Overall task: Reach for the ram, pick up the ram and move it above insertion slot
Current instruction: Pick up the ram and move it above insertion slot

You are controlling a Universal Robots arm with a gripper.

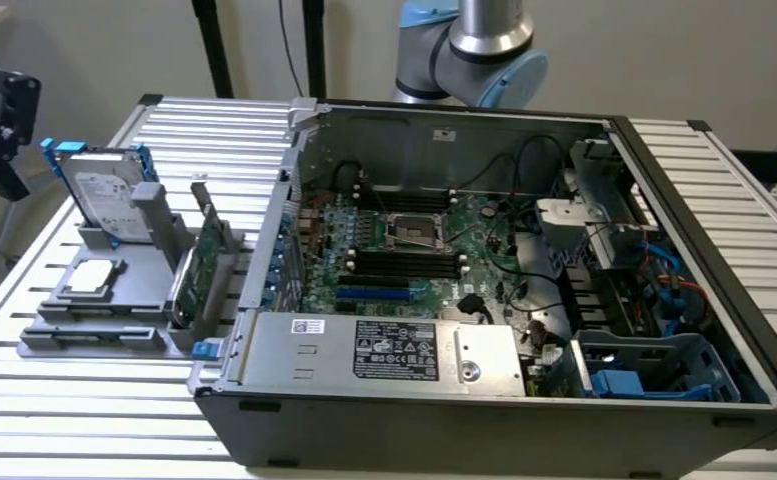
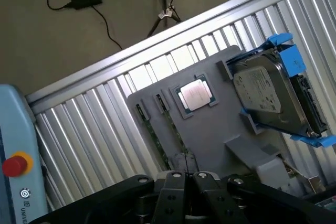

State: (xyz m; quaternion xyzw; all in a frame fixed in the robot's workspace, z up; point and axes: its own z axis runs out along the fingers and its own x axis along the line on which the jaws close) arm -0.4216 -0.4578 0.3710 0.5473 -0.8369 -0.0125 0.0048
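Surface [image 1: 81, 400] of shiny ridged metal is carrying everything we are seeing. Its big black computer box [image 1: 495, 420] is lying open, so slots are showing. Beside it, a grey plastic holder [image 2: 210, 129] is keeping parts upright, we are guessing for easy grabbing. The thin green ram [image 2: 169, 124] is standing on edge there. Our black jaws, pressed together and empty, are hovering near its end.

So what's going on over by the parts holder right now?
The arm's end effector hangs shut and empty above the gray parts holder, closest to the ram, which stands on edge in its slot there. The ram has not been picked up. The open computer case sits beside the holder on the slatted table.
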